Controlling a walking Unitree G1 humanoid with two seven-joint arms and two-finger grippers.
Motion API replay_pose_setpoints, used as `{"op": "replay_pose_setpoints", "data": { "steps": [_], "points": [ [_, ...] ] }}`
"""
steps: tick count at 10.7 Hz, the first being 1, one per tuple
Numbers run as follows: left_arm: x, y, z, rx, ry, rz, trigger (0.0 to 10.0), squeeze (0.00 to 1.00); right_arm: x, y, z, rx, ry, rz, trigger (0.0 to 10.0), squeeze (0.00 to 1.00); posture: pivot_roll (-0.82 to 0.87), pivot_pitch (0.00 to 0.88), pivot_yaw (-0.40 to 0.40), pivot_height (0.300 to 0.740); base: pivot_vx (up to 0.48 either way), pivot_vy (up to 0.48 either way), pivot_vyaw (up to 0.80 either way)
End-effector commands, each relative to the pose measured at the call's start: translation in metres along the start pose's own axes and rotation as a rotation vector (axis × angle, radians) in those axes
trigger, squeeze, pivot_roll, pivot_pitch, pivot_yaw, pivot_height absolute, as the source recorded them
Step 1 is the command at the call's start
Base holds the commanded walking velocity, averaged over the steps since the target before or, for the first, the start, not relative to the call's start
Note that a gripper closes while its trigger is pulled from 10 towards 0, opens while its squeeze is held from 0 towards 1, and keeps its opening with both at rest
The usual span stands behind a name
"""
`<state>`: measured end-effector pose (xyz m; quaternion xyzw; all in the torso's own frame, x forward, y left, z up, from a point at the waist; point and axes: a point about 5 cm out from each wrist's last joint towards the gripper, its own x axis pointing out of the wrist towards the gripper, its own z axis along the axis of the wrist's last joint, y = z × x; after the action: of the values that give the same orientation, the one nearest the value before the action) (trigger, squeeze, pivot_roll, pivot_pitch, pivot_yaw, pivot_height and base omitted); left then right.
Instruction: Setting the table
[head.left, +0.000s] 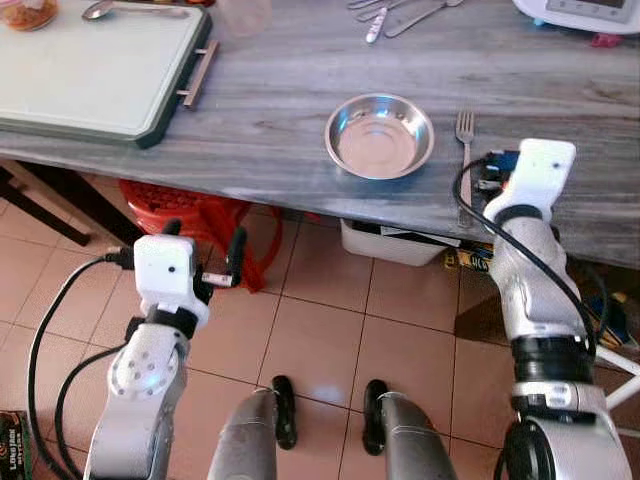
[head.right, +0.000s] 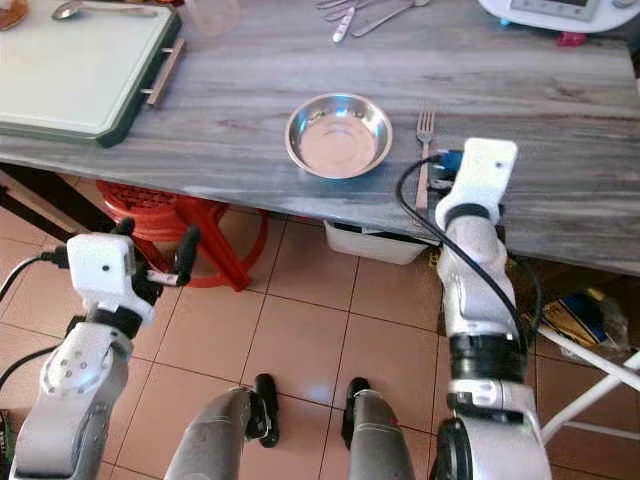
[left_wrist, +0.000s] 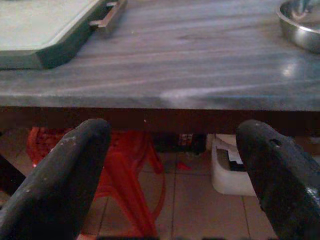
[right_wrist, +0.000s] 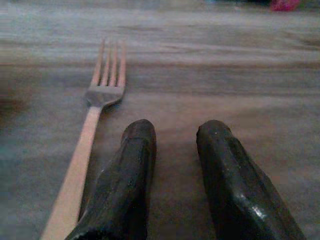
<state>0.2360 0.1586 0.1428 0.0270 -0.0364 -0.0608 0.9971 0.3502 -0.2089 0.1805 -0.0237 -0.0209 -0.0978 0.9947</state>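
One grey wood-grain table (head.left: 300, 90), its near edge running just ahead of the left claw (left_wrist: 172, 145) and beneath the right claw (right_wrist: 175, 145).
One pale green tray (head.left: 90, 70) with dark rim and metal handle, on the table, well off to the far left of the left claw; a spoon (head.left: 100, 9) lies at its far edge.
One red plastic stool (head.left: 200, 215) on the tiled floor under the table, directly ahead of the left claw.
One steel bowl (head.left: 379, 135), upright on the table, forward and left of the right claw, apart from it.
One fork (right_wrist: 87, 145), flat on the table, tines pointing away, just left of the right claw's left finger, between bowl and claw.
Left claw: released, fingers spread wide, held below table level.
Right claw: fingers slightly parted, grasping nothing, low over the tabletop.
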Motion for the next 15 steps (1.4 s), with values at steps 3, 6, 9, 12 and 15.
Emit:
{"op": "replay_pose_setpoints", "data": {
  "steps": [3,6,9,12,15],
  "points": [
    [-0.008,0.002,0.000,0.009,0.014,0.004,10.0,0.00,0.006,0.008,-0.008,0.042,0.110,0.088,10.0,0.00,0.09,0.335,0.055,0.740,0.000,0.000,0.00],
    [-0.008,0.002,0.000,0.005,0.020,0.001,10.0,0.00,0.006,0.012,-0.011,0.087,0.168,0.134,10.0,0.00,0.08,0.335,0.046,0.740,0.000,0.000,0.00],
    [-0.006,0.000,-0.001,-0.004,0.021,-0.004,10.0,0.00,0.005,0.019,-0.008,0.121,0.172,0.194,10.0,0.00,0.07,0.328,0.043,0.740,0.000,0.000,0.00],
    [-0.004,-0.002,-0.002,-0.009,0.017,-0.005,10.0,0.00,0.007,0.022,-0.005,0.128,0.165,0.214,10.0,0.00,0.07,0.324,0.040,0.740,0.000,0.000,0.00],
    [-0.003,-0.002,-0.002,-0.011,0.018,-0.008,10.0,0.00,0.007,0.028,-0.003,0.140,0.156,0.254,10.0,0.00,0.07,0.322,0.040,0.740,0.000,0.000,0.00]
  ]
}}
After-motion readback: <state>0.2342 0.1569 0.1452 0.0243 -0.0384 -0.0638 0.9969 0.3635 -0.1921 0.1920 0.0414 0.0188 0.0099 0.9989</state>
